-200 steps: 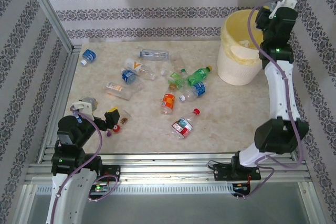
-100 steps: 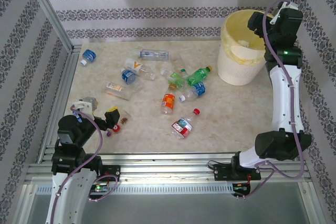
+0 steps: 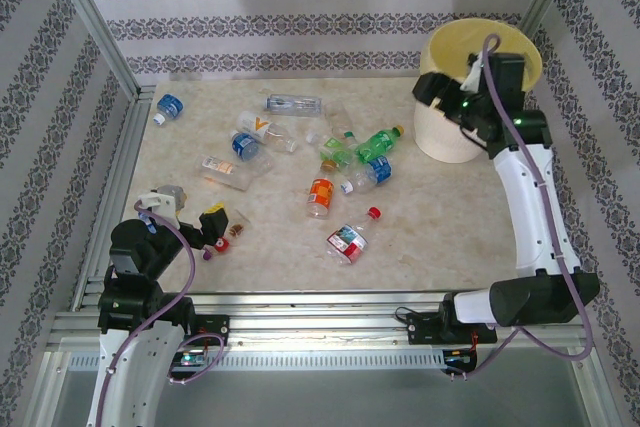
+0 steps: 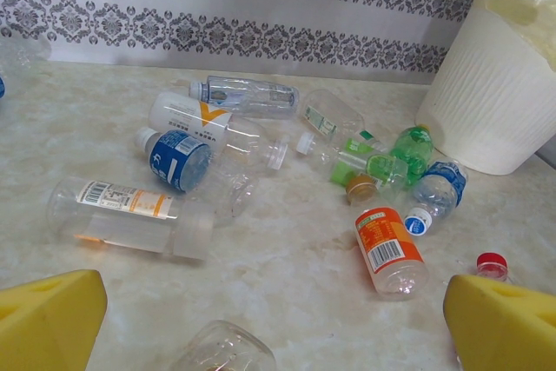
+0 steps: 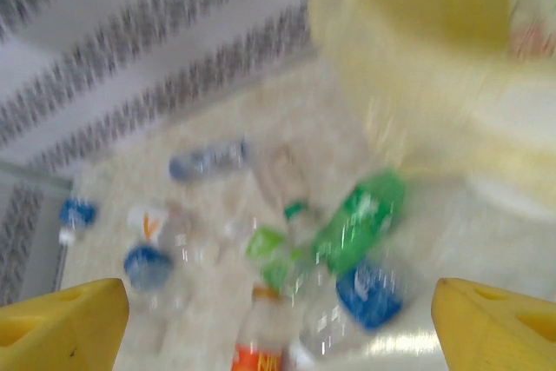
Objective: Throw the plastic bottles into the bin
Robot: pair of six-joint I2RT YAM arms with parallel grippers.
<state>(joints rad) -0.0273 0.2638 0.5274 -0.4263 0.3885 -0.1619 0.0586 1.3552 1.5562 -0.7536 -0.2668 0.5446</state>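
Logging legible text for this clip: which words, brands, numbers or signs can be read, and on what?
No word or number reads clearly.
Orange-label bottle: barcode, digits too small.
Clear bottle with white-orange label: barcode, print too small.
Blue-label bottle: white lettering, blurred.
White-label bottle: orange V-shaped mark, no words legible.
Right wrist view: labels blurred.
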